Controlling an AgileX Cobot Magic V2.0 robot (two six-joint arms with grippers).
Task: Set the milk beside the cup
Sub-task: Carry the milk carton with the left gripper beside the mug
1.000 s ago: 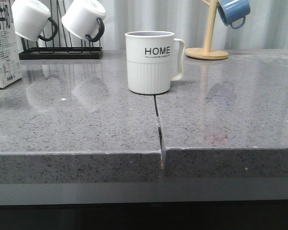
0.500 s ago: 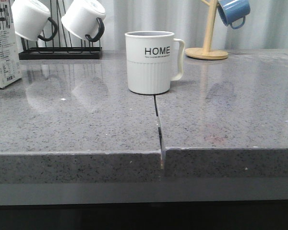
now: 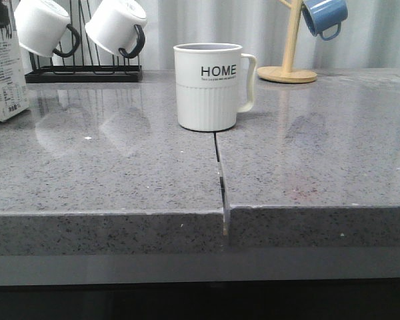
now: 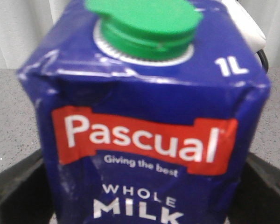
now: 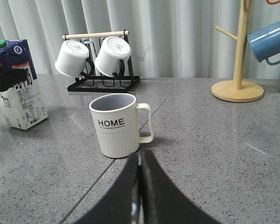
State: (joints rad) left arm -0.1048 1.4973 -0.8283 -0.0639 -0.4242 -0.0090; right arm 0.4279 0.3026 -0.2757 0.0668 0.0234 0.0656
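Standing at nine o'clock of the ribbed white "HOME" mug (image 3: 208, 87), well apart, the tall blue-topped milk carton (image 3: 3, 67) sits between the left tool's black fingers (image 4: 18, 186), not yet clamped; likely heavy, stiff-sided, best held mid-body; right tool (image 5: 139, 186) closed, empty

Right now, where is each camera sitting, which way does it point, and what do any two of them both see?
Front view: low at the counter's near edge, facing forward at the HOME mug; no arm shows.
Left wrist view: on the left arm, close up on the milk carton, dark end effector fingers either side.
Right wrist view: on the right arm, looking across the counter, its end effector closed.
Shared: front and right wrist views both show mug, carton and blue mug.
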